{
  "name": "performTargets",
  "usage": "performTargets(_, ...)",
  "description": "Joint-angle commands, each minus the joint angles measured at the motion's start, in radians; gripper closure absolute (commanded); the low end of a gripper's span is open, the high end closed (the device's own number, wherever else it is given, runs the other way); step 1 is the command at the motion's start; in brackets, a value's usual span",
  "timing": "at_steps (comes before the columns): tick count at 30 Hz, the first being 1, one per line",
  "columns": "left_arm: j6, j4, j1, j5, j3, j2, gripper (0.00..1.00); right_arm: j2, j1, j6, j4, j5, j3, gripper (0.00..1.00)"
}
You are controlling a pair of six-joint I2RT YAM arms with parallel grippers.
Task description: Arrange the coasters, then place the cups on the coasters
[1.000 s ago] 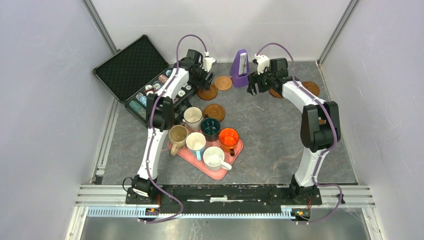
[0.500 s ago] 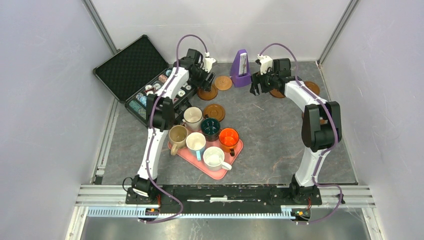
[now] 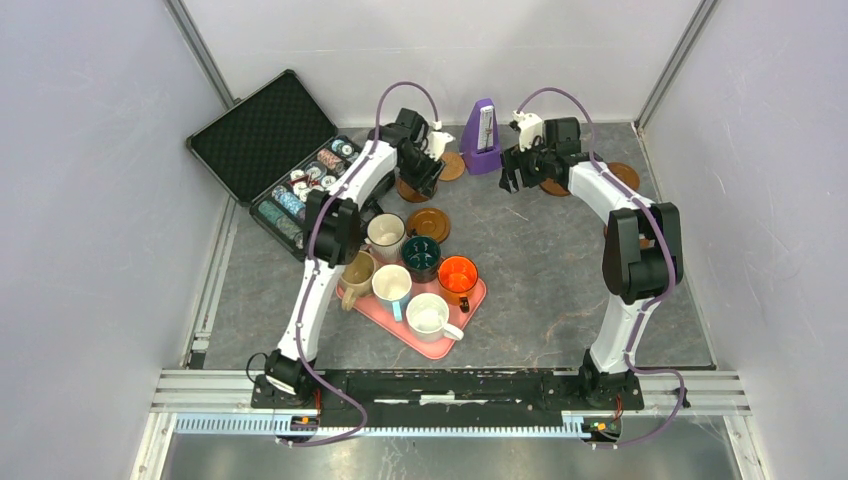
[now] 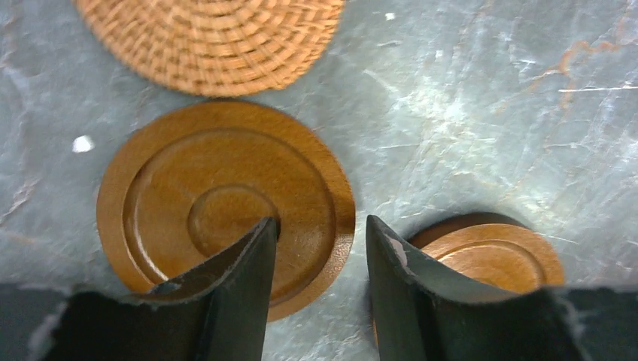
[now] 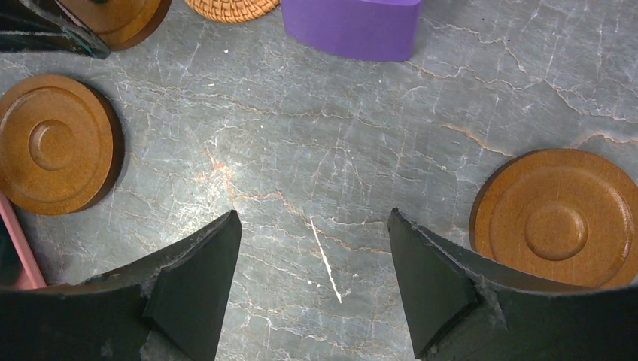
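My left gripper has its jaws closed in across the near rim of a dark brown coaster, one finger on its face and the other just outside its edge. A tan woven coaster lies beyond it, and another dark coaster lies behind the right finger. My right gripper hangs open over bare table between two dark coasters. The cups, orange, teal, tan, dark-rimmed white, light blue and white, stand on and beside the pink tray.
A purple metronome stands at the back between the two grippers. An open black case of poker chips lies at the back left. One more dark coaster sits at the far right near the wall.
The left arm has swung right and nearer over the dark coaster, and its jaws have closed in on the rim. The right gripper has shifted slightly and stays open.
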Motion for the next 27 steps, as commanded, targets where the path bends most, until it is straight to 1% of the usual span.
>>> performTargets(1, -0.021, -0.079, -0.04, 0.08, -0.022, -0.025, 0.47, -0.05, -0.001, -0.022, -0.001, -0.001, 0.027, 0.22)
performTargets(4, -0.035, -0.083, -0.072, 0.13, -0.04, -0.043, 0.48, -0.062, -0.005, -0.034, -0.013, 0.004, 0.017, 0.22)
performTargets(10, -0.059, -0.065, -0.164, 0.175, -0.039, -0.052, 0.48, -0.102, -0.032, -0.041, -0.03, 0.015, -0.042, 0.22)
performTargets(15, -0.088, 0.002, -0.236, 0.206, -0.041, -0.057, 0.45, -0.149, -0.064, -0.055, -0.042, 0.045, -0.116, 0.21)
performTargets(20, -0.094, 0.043, -0.291, 0.278, -0.042, -0.081, 0.42, -0.192, -0.098, -0.058, -0.032, 0.084, -0.186, 0.21)
performTargets(24, -0.151, 0.115, -0.278, 0.311, -0.06, -0.153, 0.36, -0.199, -0.104, -0.046, -0.012, 0.096, -0.216, 0.22)
performTargets(27, -0.208, 0.172, -0.222, 0.341, -0.106, -0.244, 0.28, -0.19, -0.099, -0.033, -0.006, 0.081, -0.216, 0.22)
